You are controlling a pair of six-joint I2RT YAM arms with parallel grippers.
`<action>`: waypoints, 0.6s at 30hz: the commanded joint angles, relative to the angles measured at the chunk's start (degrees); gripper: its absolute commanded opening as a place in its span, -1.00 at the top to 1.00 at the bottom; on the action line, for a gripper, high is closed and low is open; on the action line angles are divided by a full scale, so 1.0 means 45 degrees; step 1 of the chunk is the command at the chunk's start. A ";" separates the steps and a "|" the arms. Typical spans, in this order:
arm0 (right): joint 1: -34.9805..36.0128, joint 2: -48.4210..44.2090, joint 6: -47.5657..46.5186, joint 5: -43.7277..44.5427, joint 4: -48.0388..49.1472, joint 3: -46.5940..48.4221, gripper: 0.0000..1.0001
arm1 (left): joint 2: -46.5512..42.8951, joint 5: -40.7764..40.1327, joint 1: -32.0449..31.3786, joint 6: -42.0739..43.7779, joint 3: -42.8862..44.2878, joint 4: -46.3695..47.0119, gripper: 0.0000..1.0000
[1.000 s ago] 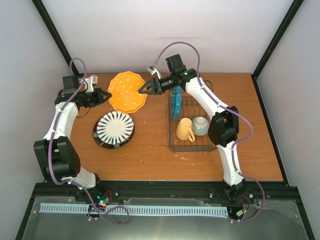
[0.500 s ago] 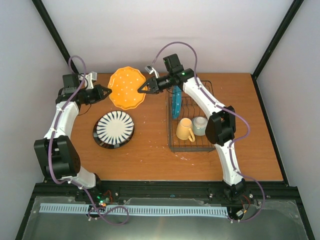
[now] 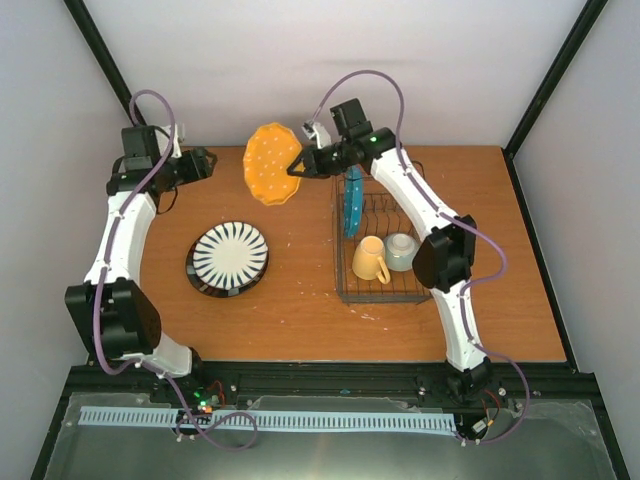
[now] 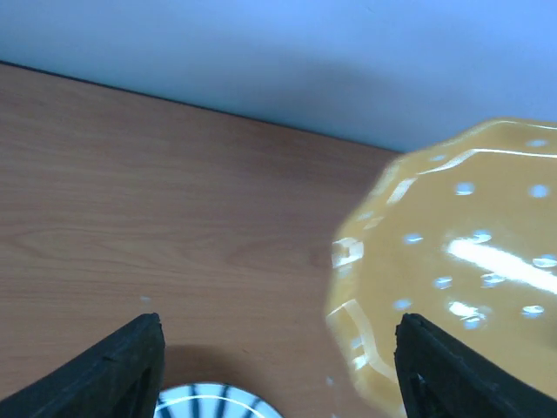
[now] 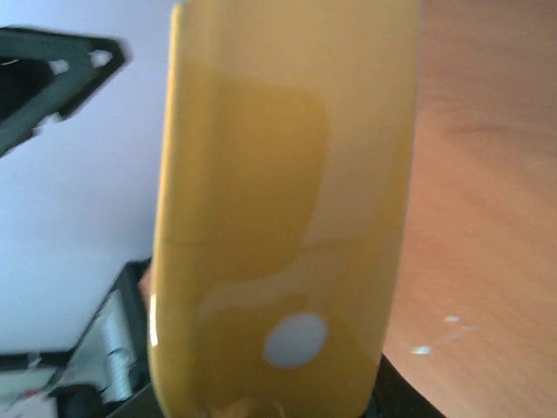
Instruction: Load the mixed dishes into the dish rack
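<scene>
- At the back of the table, between the two arms, the orange dotted plate now stands tilted up almost on edge. A second ago it was held much flatter in the air.
- We see the right gripper clamped on the plate's right rim. A second ago its jaws stood apart just beside that rim.
- From the right wrist view, the plate fills the frame edge-on, with one pale dot near the bottom.
- We see the left gripper has let go: its jaws are apart with nothing between them, and it has drawn back to the left, away from the plate's left rim, which it touched before.
- From the left wrist view, its two dark fingers sit wide at the bottom corners, and the plate shows to the right, apart from them.
- We find the rest unchanged: the black-and-white striped plate lies flat on the table, left of the dish rack.
- Inside the rack, the teal plate stands upright in a slot, with the pale yellow mug and the pale green bowl side by side nearer to the arms' bases.
</scene>
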 commanded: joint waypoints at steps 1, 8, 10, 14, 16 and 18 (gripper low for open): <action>-0.0330 -0.2348 -0.1189 0.3584 -0.0205 0.1584 0.94 | -0.1019 -0.4163 0.0001 0.0525 0.0573 0.0556 -0.46; -0.0946 -0.4626 -0.1408 0.9237 -0.0773 0.0798 0.94 | -0.1736 -0.8532 0.0001 0.1389 -0.0278 0.0850 -0.47; -0.1268 -0.5259 -0.1144 1.1107 -0.0953 0.0166 0.94 | -0.1638 -0.9090 -0.0008 0.1454 -0.0386 0.0654 -0.46; -0.2008 -0.6226 -0.0802 1.2569 -0.1467 -0.1372 0.94 | -0.1356 -0.9142 0.0001 0.1330 -0.0661 0.0537 -0.34; -0.2270 -0.6282 -0.0676 1.2927 -0.2211 -0.1709 0.94 | -0.1168 -0.9022 -0.0009 0.1202 -0.0617 0.0437 -0.32; -0.2324 -0.6161 -0.0602 1.3054 -0.3095 -0.1905 0.94 | -0.0995 -0.8961 0.0001 0.1146 -0.0521 0.0359 -0.29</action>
